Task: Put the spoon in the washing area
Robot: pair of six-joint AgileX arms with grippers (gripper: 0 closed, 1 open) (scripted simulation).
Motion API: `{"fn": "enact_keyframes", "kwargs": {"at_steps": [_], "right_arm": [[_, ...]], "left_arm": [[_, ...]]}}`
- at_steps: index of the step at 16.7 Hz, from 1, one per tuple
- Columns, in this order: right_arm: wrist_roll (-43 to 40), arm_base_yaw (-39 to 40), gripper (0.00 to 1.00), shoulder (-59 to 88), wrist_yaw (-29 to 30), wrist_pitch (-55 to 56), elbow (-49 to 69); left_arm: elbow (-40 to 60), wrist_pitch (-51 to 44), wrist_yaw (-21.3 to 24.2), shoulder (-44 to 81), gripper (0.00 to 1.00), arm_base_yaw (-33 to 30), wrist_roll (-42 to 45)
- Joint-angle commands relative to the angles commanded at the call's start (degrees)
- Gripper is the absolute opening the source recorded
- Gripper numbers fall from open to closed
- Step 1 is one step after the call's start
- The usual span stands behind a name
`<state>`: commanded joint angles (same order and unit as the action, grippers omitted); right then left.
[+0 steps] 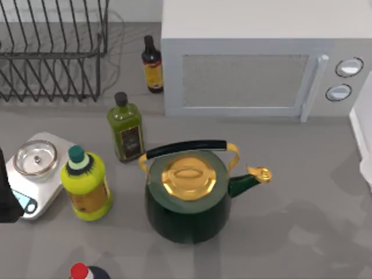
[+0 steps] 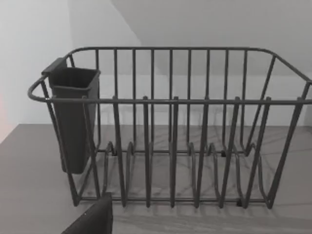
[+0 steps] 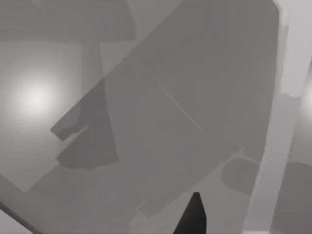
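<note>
The spoon is out of view. A dark wire dish rack (image 1: 52, 49) stands at the table's back left. The left wrist view faces it head on, with a dark cutlery cup (image 2: 73, 117) hung on one end of the dish rack (image 2: 190, 146). A dark part of my left gripper (image 2: 92, 219) juts in at that view's edge, well short of the rack. My left arm (image 1: 7, 200) sits at the table's left edge beside a scale. A dark tip of my right gripper (image 3: 192, 217) hangs over bare grey table with shadows on it.
A green kettle (image 1: 189, 197) with a gold lid fills the middle. To its left are a yellow-green bottle (image 1: 87, 186), an olive oil bottle (image 1: 125, 128) and a white scale (image 1: 36, 174) carrying a glass lid. A dark sauce bottle (image 1: 153, 64) stands beside the microwave (image 1: 261, 58).
</note>
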<state>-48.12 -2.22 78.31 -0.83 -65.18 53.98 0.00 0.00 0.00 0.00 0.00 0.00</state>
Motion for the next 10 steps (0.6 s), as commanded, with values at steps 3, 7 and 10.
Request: {"fn": "enact_keyframes", "kwargs": {"at_steps": [3,7,10], "right_arm": [[-0.3,-0.2,0.00,1.7,0.0,-0.9,1.8],[-1.7,-0.8,0.00,11.6,0.0,-5.5,12.7],[-3.1,-1.6,0.00,23.0,0.0,-10.6,27.2]], "left_arm": [[0.0,0.0,0.0,0.0,1.00,0.0,0.0],[0.0,0.0,0.0,0.0,1.00,0.0,0.0],[0.0,0.0,0.0,0.0,1.00,0.0,0.0]]}}
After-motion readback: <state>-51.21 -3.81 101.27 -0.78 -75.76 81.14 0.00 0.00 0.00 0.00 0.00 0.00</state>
